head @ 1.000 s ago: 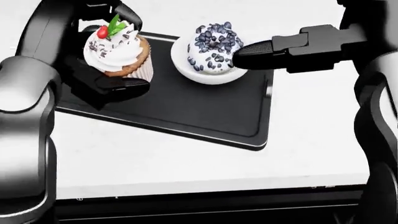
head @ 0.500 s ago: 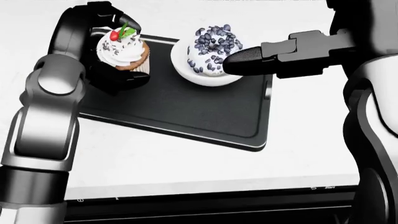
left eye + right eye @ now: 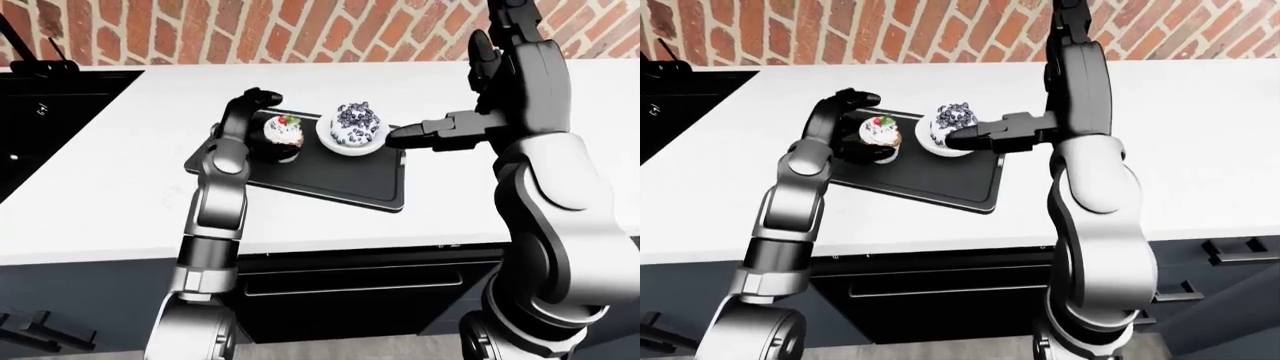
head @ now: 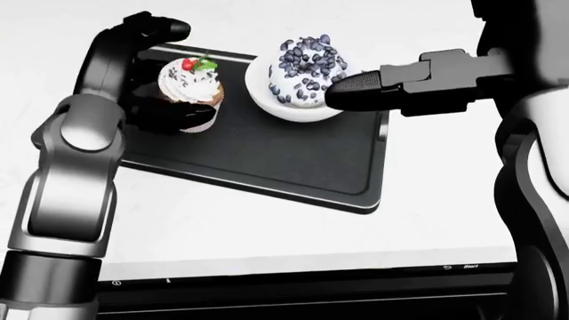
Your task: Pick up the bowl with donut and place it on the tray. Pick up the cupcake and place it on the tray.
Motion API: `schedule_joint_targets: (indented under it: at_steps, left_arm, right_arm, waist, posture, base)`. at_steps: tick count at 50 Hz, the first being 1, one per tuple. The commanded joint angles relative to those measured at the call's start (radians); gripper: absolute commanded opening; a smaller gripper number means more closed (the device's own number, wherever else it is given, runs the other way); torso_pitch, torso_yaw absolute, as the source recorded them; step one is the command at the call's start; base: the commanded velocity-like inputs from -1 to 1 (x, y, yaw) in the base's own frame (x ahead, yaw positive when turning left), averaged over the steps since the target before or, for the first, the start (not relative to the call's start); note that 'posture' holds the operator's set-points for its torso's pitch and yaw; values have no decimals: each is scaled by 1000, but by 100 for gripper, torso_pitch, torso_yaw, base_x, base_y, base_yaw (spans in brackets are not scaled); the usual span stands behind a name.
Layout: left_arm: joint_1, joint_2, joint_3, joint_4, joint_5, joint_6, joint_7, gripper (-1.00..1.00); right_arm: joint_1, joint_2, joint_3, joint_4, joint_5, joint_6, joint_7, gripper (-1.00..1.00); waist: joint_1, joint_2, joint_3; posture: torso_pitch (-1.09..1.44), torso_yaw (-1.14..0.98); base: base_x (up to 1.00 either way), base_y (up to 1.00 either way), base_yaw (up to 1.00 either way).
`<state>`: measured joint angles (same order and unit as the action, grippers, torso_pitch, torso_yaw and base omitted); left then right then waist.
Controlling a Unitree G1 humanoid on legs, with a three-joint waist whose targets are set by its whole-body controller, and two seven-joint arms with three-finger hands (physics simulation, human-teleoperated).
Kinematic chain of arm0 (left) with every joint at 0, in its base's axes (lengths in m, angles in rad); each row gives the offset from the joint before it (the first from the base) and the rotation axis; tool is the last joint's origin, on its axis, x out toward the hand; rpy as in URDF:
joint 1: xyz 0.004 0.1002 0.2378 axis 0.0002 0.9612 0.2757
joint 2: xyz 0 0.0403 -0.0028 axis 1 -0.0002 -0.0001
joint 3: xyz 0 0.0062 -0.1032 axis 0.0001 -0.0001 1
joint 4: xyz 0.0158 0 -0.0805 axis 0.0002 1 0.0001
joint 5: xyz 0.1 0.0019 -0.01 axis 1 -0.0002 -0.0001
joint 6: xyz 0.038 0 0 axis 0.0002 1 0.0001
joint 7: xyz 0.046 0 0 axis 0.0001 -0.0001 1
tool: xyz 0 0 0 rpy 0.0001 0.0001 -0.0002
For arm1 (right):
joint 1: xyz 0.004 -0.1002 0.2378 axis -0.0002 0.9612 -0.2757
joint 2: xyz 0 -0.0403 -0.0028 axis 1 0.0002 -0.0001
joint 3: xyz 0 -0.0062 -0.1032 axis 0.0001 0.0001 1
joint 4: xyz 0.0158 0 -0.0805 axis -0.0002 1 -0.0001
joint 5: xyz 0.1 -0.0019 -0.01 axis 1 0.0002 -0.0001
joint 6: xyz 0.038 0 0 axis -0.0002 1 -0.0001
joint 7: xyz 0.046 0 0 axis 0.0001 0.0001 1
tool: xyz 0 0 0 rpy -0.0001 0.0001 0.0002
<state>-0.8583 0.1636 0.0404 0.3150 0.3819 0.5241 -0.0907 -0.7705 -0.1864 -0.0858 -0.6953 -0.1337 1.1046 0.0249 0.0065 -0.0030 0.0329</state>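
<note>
Cupcake released on the tray's (image 4: pixel 293 167) left end, left hand (image 4: pixel 151 87) fingers open beside it; right hand (image 4: pixel 360 90), grip state unreadable, beside the bowl (image 4: pixel 302 107).

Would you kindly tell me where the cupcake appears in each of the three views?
Left-eye view: the cupcake is upper centre-left, on the tray's left end.
Head view: upper left.
Right-eye view: upper left of centre.
Shared landmark: the bowl with donut, immediately to its right in every view.
</note>
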Motion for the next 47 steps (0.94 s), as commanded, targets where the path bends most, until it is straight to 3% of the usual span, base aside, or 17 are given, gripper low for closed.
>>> schedule_joint_targets:
  at_steps: [1, 9, 15, 18, 20, 26, 35, 47]
  left_arm:
    - [-36, 7, 5, -40, 7, -28, 8, 55]
    - [-46, 14, 12, -82, 8, 6, -11, 51]
    - [-32, 42, 30, -383, 11, 209, -102, 54]
    - [-36, 65, 38, -576, 13, 352, -166, 61]
    - [-40, 81, 50, -651, 9, 413, -191, 100]
    - [-52, 125, 84, -798, -23, 538, -216, 100]
    - [-67, 162, 90, -838, -60, 582, -203, 100]
    - [-58, 184, 107, -849, -98, 583, -181, 100]
  right_arm:
    - [-22, -6, -7, -17, -1, -37, -6, 100]
    - [-43, -17, -12, -30, 5, -7, -5, 100]
    - [-94, -48, -30, -78, 18, 74, 6, 100]
    - [-125, -73, -42, -129, 32, 152, 22, 100]
    - [-132, -83, -51, -165, 43, 195, 31, 100]
    - [-133, -106, -80, -242, 72, 279, 43, 100]
    - [-143, -103, -78, -245, 97, 290, 22, 100]
    - [-97, -77, -29, -224, 89, 233, -4, 100]
  waist:
    - [0, 0, -29]
    - [0, 0, -30]
    - [-3, 2, -24]
    - [-3, 2, -18]
    - [-3, 2, -12]
    - [1, 5, -5]
    - [2, 5, 1]
    - [0, 6, -2]
  posture:
    - [0, 0]
    - [0, 0]
    - [0, 0]
    - [0, 0]
    - [0, 0]
    - [0, 0]
    - [0, 0]
    - [0, 0]
  base:
    - [0, 0, 0]
    - [0, 0, 0]
    - [0, 0, 0]
    - [0, 0, 0]
    - [0, 0, 0]
    - [0, 0, 0]
    - [0, 0, 0]
    - [0, 0, 0]
